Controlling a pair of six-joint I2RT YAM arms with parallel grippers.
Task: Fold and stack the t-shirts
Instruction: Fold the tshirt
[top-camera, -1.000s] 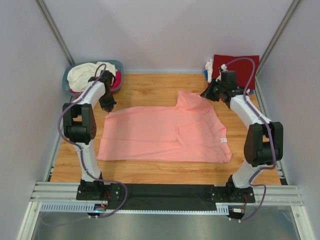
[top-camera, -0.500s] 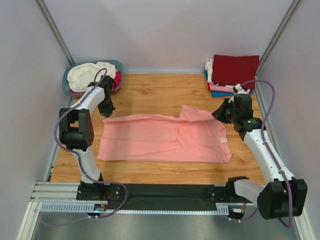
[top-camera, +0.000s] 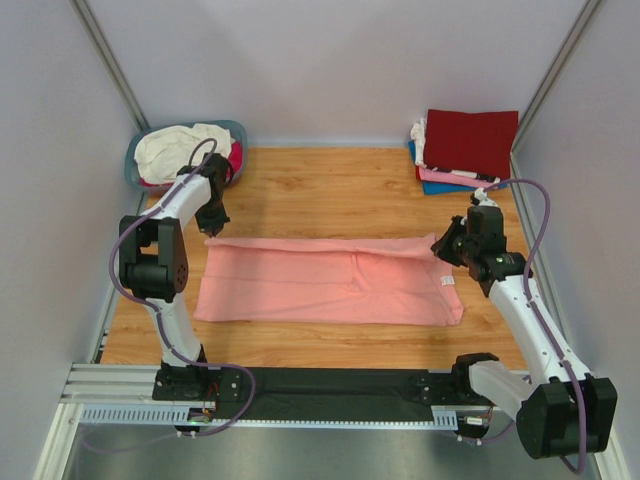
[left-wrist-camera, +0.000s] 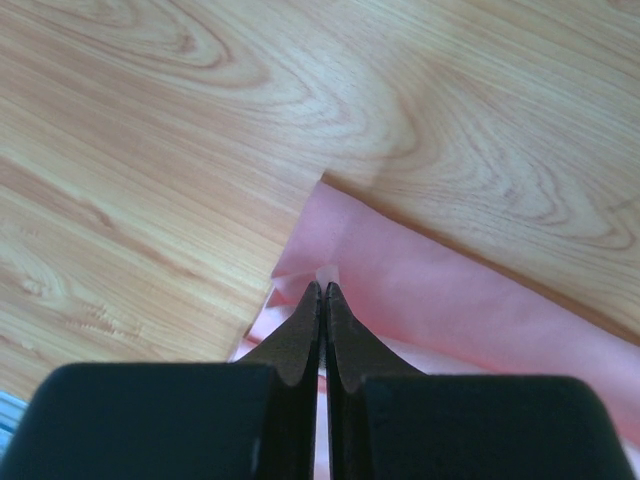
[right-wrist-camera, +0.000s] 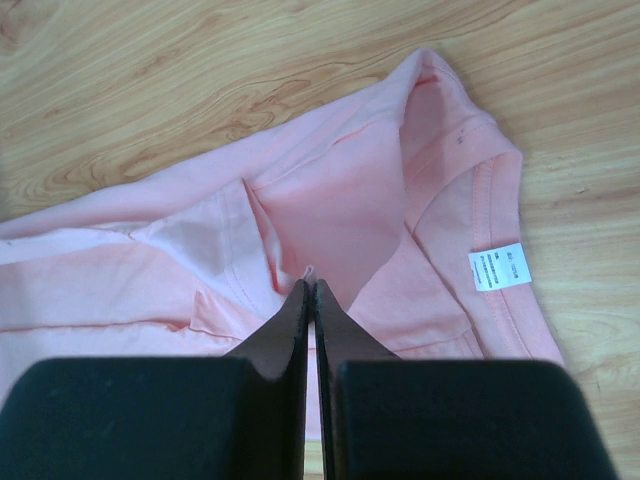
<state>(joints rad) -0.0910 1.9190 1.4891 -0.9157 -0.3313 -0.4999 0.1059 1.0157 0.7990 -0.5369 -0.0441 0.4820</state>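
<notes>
The salmon-pink t-shirt (top-camera: 330, 282) lies as a long folded strip across the middle of the wooden table. My left gripper (top-camera: 216, 229) is at its far left corner, shut on a pinch of the pink cloth (left-wrist-camera: 420, 290). My right gripper (top-camera: 441, 245) is at its far right corner by the collar, shut on a fold of the same shirt (right-wrist-camera: 340, 190); a white label (right-wrist-camera: 497, 266) shows near the neckline. A stack of folded tees, dark red on top (top-camera: 470, 142) with pink and blue below, sits at the back right.
A blue-grey basket (top-camera: 132, 160) at the back left holds cream-white (top-camera: 180, 148) and magenta cloth. Grey walls close in the left, back and right sides. A metal rail (top-camera: 300, 395) with the arm bases runs along the near edge.
</notes>
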